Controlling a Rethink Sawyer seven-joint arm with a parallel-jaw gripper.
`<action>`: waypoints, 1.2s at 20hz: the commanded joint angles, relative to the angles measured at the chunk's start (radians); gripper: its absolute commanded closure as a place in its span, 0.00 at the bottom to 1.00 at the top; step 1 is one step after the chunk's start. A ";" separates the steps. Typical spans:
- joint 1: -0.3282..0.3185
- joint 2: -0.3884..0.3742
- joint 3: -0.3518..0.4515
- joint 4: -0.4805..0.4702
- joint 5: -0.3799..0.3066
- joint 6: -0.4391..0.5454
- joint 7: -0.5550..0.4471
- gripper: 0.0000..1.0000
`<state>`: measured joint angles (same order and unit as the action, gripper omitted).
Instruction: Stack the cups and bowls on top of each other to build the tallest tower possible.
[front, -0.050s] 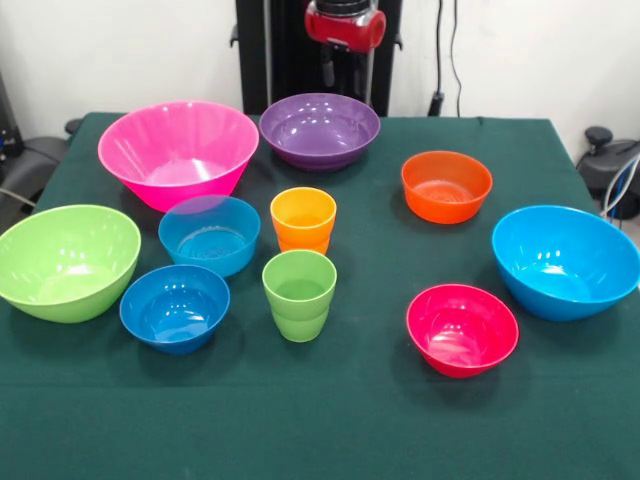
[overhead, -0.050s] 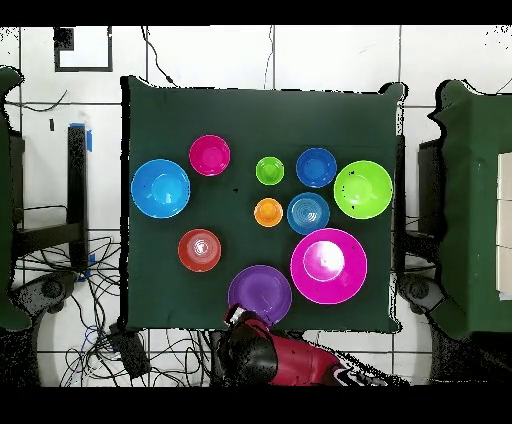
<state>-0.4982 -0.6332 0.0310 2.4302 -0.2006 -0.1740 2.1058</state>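
Nothing is stacked yet: the pieces stand apart and upright on the green tablecloth (front, -0.050s: 330, 420), spread out, I'd guess, so each can be reached on its own. The orange cup (front, -0.050s: 303, 219) and green cup (front, -0.050s: 299, 294) sit mid-frame, with the big pink bowl (front, -0.050s: 177, 152) upper left touching a teal bowl (front, -0.050s: 209, 234), and the purple bowl (front, -0.050s: 319, 129) top centre. The gripper (front, -0.050s: 327, 72) hangs drawn back at the top edge, holding nothing; I cannot tell whether it is spread or pressed together.

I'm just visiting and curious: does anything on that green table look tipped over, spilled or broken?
Nothing stands out. All eight bowls and both cups, orange and green, stand upright, empty and apart on the table; nothing is stacked yet.
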 joint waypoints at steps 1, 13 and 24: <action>-0.016 0.109 0.118 -0.114 -0.009 -0.026 0.129 0.00; -0.011 0.136 0.172 -0.108 0.027 -0.066 0.182 0.00; 0.000 0.144 0.219 -0.095 0.067 -0.080 0.224 0.00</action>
<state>-0.5100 -0.5476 0.1370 2.4265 -0.1999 -0.1742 2.1116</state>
